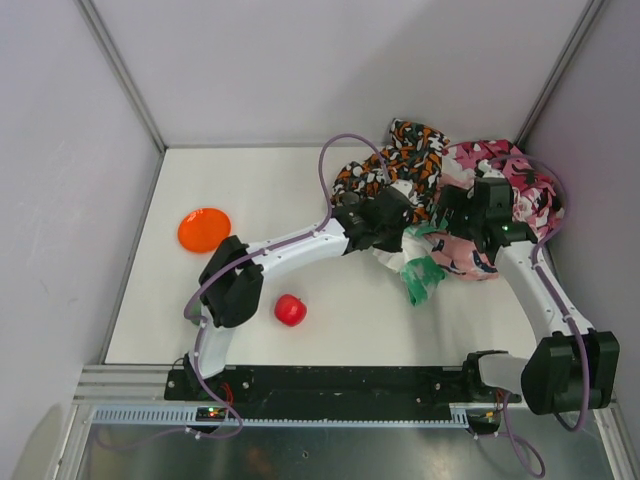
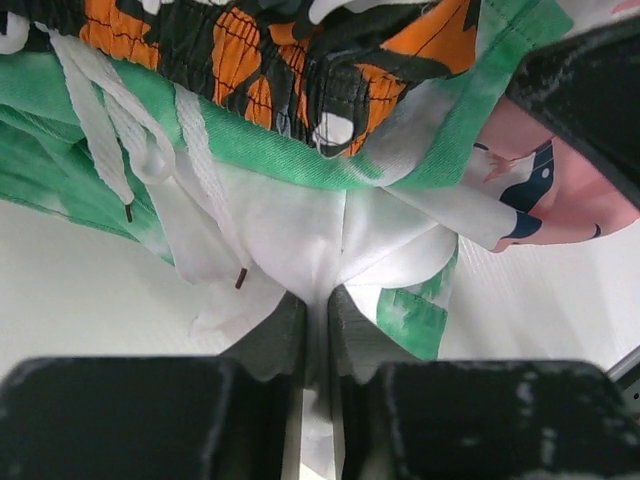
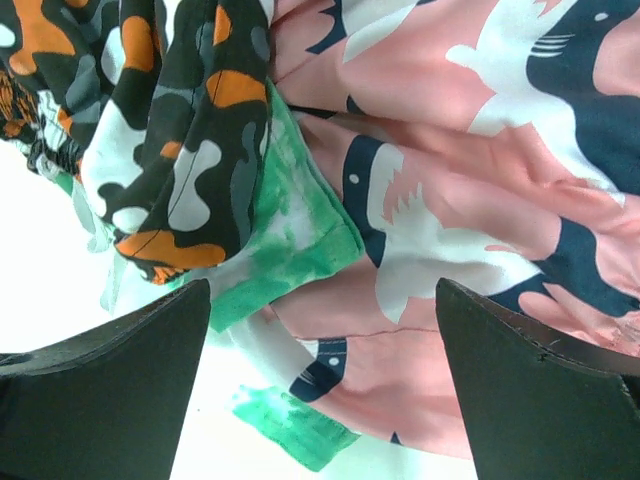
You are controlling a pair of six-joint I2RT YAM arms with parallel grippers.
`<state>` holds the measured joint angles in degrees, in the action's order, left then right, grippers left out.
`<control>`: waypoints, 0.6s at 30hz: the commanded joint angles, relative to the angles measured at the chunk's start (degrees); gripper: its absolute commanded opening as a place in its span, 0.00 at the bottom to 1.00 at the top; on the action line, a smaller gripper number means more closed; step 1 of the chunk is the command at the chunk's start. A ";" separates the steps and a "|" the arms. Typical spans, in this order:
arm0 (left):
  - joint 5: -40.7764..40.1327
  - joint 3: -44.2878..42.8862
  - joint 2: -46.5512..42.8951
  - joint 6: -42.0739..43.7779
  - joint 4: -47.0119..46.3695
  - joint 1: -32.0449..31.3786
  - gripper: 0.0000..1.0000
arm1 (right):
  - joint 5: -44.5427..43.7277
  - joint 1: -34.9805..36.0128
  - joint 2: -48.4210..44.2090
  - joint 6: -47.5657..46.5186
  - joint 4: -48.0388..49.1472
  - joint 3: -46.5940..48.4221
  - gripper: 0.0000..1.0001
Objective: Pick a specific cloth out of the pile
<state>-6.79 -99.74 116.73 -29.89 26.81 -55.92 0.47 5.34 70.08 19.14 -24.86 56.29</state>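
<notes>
At the pile's near-left edge, pinching a fold of white cloth with the left gripper.

Between the left fingers, squeezed down to a thin slit on that white fold, just below a green-and-white mottled cloth and an orange-black-white cloth, with a white drawstring hanging across. From above, tucked at the heap's front under the left gripper, beside a trailing green corner. Over the pink patterned cloth, spread wide with the right gripper, gripping nothing. Well apart on the table: red ball and orange disc.
</notes>
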 commanded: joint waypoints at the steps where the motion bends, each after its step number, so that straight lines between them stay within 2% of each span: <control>1: 1.51 -3.72 -0.92 1.06 0.42 -0.26 0.09 | -0.25 2.55 -3.11 -1.41 -3.18 2.30 0.99; 4: 1.81 -3.76 -1.59 1.27 0.81 -0.30 0.02 | 2.84 5.83 -4.57 -1.13 -4.67 1.50 0.99; 9: 2.77 -3.25 -3.26 1.86 1.47 -0.24 0.01 | 9.98 10.75 -2.98 2.44 -2.96 -0.51 0.98; 18: 3.99 1.00 -7.72 2.73 3.11 -0.01 0.04 | 7.38 5.14 9.96 9.76 1.23 -1.35 0.91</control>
<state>-5.23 -99.83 116.07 -28.91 29.54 -55.11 9.08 13.06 75.00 24.60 -27.92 55.29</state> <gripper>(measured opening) 0.047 0.917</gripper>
